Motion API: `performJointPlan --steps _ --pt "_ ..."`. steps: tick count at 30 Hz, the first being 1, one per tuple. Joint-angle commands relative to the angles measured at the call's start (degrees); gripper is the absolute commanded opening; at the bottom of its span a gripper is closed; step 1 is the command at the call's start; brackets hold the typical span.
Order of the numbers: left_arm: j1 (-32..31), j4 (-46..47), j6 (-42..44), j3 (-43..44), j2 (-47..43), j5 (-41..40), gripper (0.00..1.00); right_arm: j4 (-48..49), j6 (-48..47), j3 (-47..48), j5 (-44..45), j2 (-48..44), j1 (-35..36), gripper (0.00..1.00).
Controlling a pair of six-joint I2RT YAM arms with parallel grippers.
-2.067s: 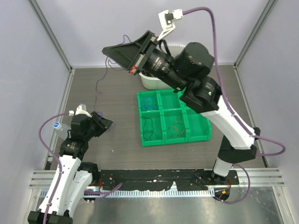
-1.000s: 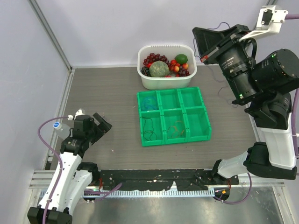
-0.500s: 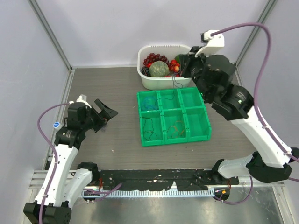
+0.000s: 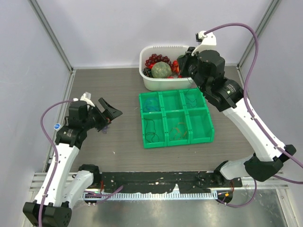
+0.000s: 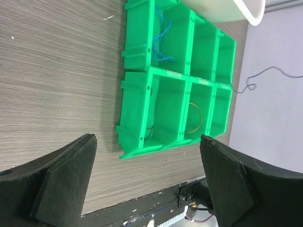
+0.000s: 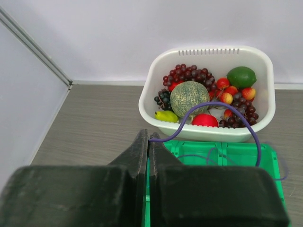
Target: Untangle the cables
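My right gripper [image 4: 185,71] hangs over the back of the green tray [image 4: 206,138], shut on a thin purple cable [image 6: 214,103]. That cable arcs over the fruit basket and drops into the tray's back right compartment [image 4: 191,97]. Other cables lie in separate compartments: a teal-blue one [image 4: 151,104] at back left, a black one [image 4: 150,128] at front left, an orange one [image 4: 179,127] at front middle. My left gripper [image 4: 108,113] is open and holds nothing, left of the tray. Its wrist view shows the tray [image 5: 137,94] between the fingers [image 5: 64,182].
A white basket [image 4: 165,48] of fruit stands right behind the tray, touching its back edge. Bare wooden table lies between my left gripper and the tray. Walls close in left, right and behind. A black rail runs along the near edge.
The right arm swung down from high left of the basket to above the tray's back right compartment, carrying the purple cable. The left gripper rose and shifted slightly toward the tray, still open.
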Motion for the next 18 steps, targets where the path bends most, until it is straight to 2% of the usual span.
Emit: performJointPlan --steps 1,7,18 --pt "-1.65 0.79 3.85 3.71 1.92 -0.86 0.94 3.51 0.83 -1.83 -3.12 0.14 -1.59 0.01" --pt "-2.62 0.96 5.88 5.74 3.68 -2.97 0.95 3.16 -0.41 -1.3 -4.17 1.63 -2.46 0.01" --pt "-4.21 2.54 7.11 8.38 7.98 -4.2 0.96 6.05 0.82 -7.54 -8.04 4.27 -4.31 0.01"
